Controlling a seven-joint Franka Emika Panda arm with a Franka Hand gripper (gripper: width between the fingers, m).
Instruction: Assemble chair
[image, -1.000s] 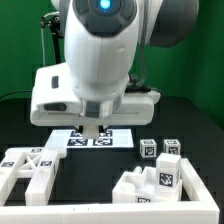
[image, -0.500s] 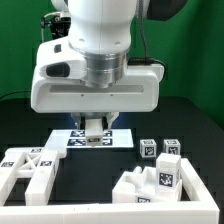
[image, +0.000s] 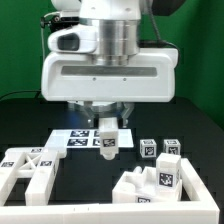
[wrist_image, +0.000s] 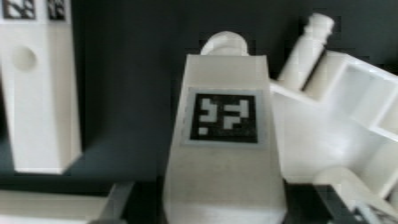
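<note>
My gripper (image: 108, 128) hangs over the middle of the table, shut on a white chair post (image: 108, 142) with a black-and-white tag on its face. The post hangs just in front of the marker board (image: 78, 137). In the wrist view the tagged post (wrist_image: 222, 110) runs out from between my gripper (wrist_image: 226, 196), with dark fingers (wrist_image: 132, 196) on either side of it. Other white chair pieces lie in front: a slotted block (image: 25, 172) at the exterior view's left and a stepped cluster (image: 158, 182) at its right.
Two small tagged cube-ended pieces (image: 148, 149) (image: 172, 148) stand right of the held post. In the wrist view a long white slab with a hole (wrist_image: 36, 95) lies to one side and another white piece (wrist_image: 342, 90) to the other. The tabletop is black.
The arm has risen from just above the marker board and shifted toward the exterior view's right. The tagged post now hangs in plain sight under the hand, lifted with it.
</note>
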